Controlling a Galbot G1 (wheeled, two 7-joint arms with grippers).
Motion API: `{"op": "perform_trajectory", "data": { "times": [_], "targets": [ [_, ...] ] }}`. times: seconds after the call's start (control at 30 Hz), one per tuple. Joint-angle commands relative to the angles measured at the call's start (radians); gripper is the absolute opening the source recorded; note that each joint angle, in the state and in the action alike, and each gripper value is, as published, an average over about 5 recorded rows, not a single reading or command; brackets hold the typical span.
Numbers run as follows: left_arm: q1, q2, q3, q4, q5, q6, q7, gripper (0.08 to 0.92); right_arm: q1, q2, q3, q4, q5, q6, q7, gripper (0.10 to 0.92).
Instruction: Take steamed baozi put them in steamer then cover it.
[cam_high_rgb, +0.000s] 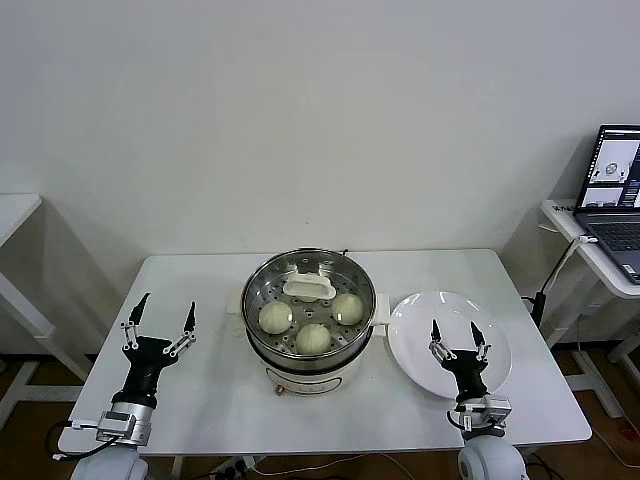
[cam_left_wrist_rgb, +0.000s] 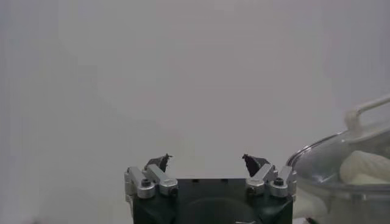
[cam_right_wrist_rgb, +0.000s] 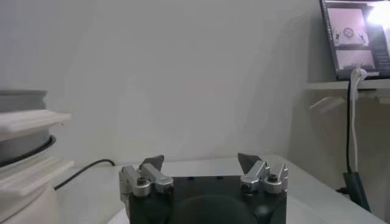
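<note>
The steamer (cam_high_rgb: 310, 360) stands at the table's middle on its white base. The clear glass cover (cam_high_rgb: 330, 272) lies on it, with its cream-white handle (cam_high_rgb: 309, 288) on top. Three steamed baozi (cam_high_rgb: 276, 318) show through the glass on the perforated tray; a fourth I cannot make out. My left gripper (cam_high_rgb: 166, 303) is open and empty, to the left of the steamer and apart from it. My right gripper (cam_high_rgb: 456, 328) is open and empty over the white plate (cam_high_rgb: 415, 320). The left wrist view shows my left gripper (cam_left_wrist_rgb: 206, 158), the cover (cam_left_wrist_rgb: 323, 159) and a baozi (cam_left_wrist_rgb: 365, 167). The right wrist view shows my right gripper (cam_right_wrist_rgb: 201, 159) and the steamer (cam_right_wrist_rgb: 21, 143).
The white plate to the right of the steamer holds nothing. A side desk with a laptop (cam_high_rgb: 615, 190) and a hanging cable stands at the far right; the laptop also shows in the right wrist view (cam_right_wrist_rgb: 353, 36). Another table's corner is at the far left. A white wall is behind.
</note>
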Motion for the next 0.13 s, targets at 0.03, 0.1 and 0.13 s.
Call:
{"op": "perform_trajectory", "data": {
  "times": [0.03,0.1,0.13],
  "targets": [
    [0.012,-0.006,-0.022,0.037,-0.070,-0.039,0.011,0.823,-0.010,-0.003,0.002,0.010,0.001,0.001,0.001,0.823],
    [0.009,-0.002,-0.020,0.039,-0.070,-0.034,0.011,0.823,-0.012,-0.003,0.003,0.012,0.000,0.003,0.002,0.823],
    [0.008,0.000,-0.019,0.040,-0.070,-0.034,0.011,0.823,-0.013,-0.003,0.003,0.012,-0.001,0.003,0.002,0.823]
  ]
}}
